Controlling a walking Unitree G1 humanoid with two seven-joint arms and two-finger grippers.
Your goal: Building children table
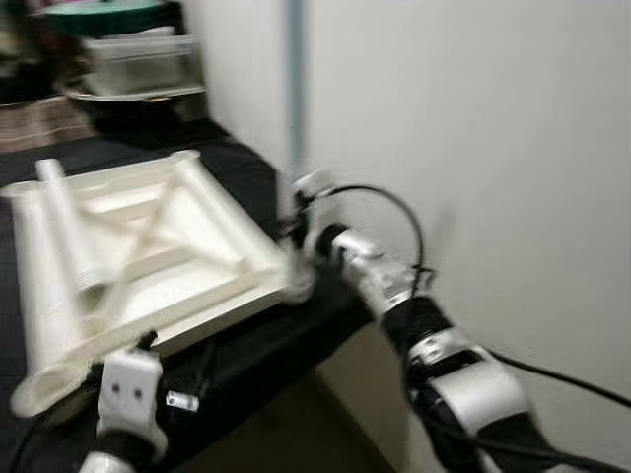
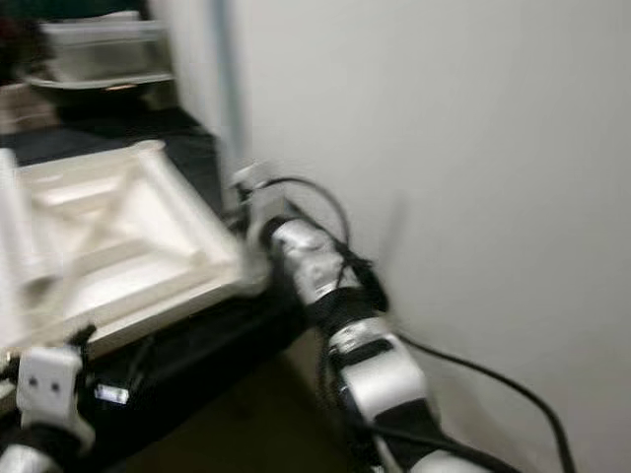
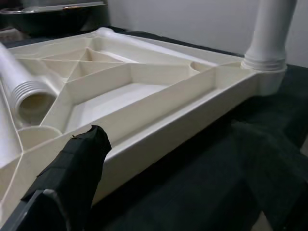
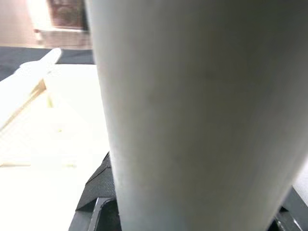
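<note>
the right gripper [image 4: 192, 211] is closed around an upright table leg [image 4: 192, 96] set in the corner socket of the upturned tabletop [image 1: 148, 246], centre-left on the black surface [image 1: 256, 345]. loose legs [image 1: 64, 227] lie unfitted; the left gripper [image 3: 72, 163] cannot be judged.

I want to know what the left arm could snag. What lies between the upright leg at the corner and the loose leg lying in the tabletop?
In the left wrist view, the upturned tabletop's ribs and hollow compartments and another loose leg lie between the upright leg and the loose leg.
</note>
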